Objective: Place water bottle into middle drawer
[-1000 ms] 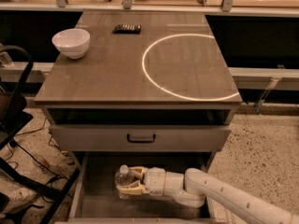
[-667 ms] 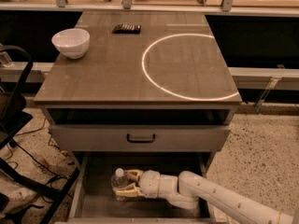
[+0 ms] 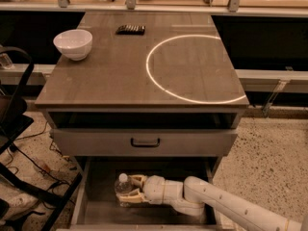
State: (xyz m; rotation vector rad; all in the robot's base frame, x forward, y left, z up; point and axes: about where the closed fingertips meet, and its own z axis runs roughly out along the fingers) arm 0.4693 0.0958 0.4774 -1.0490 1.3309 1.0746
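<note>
In the camera view, bottom centre-left, our gripper (image 3: 131,189) sits inside the open middle drawer (image 3: 98,203), jaws closed around the upright water bottle (image 3: 122,188). We cannot tell whether the bottle touches the drawer floor. Released too high, or brushed as we withdraw, this light bottle could tip and roll.

In middle drawer (image 3: 96,198): water bottle (image 3: 123,187), hand (image 3: 126,189) clasping it from right; bowl (image 3: 73,43) on cabinet top (image 3: 115,76).

No legible text, even on the water bottle (image 3: 122,186) the claw (image 3: 129,188) grips in the drawer (image 3: 99,196)
</note>
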